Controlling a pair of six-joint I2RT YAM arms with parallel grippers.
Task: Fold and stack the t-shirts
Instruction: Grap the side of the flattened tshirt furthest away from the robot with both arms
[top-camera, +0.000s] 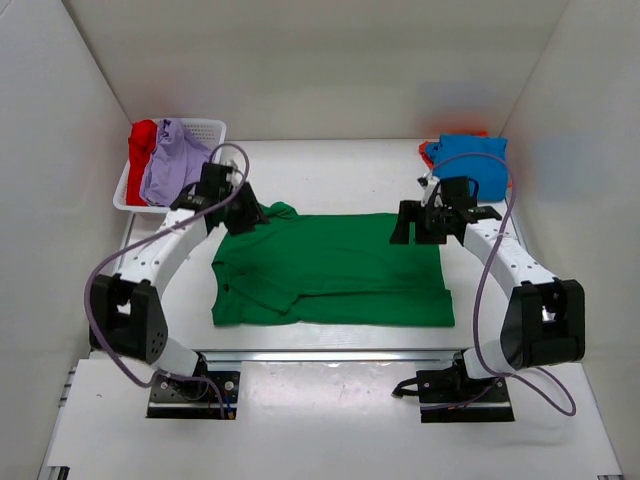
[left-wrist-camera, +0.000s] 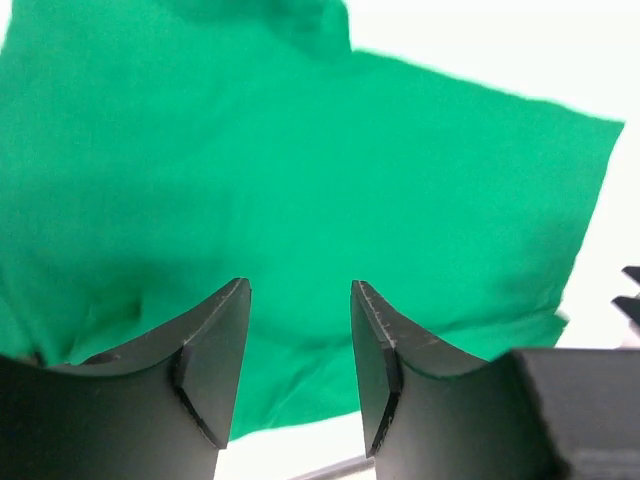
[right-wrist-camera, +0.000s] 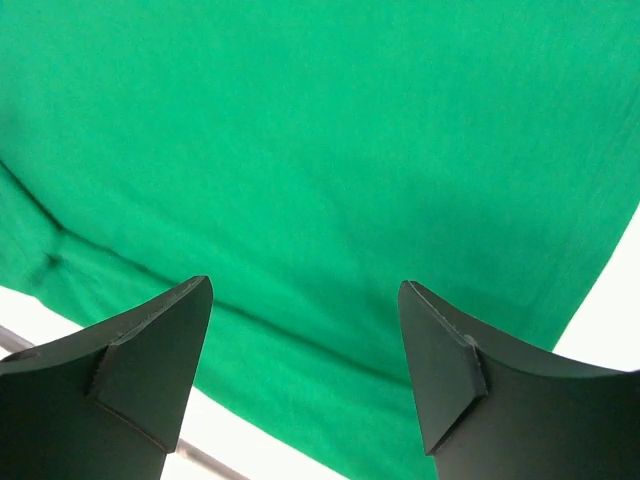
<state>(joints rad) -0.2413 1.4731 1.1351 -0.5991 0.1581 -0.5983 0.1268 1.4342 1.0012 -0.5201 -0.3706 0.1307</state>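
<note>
White table (top-camera: 330, 170) under flat green t-shirt (top-camera: 345, 270)

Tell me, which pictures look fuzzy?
Left wrist view: the bright green cloth t-shirt looks smeary, while the black left claw is crisp. Right wrist view: the shirt is soft too, the black right claw sharp. Top external view: clear and evenly lit.

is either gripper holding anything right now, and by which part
Nothing is held: the left gripper and right gripper are both open over the green shirt.
</note>
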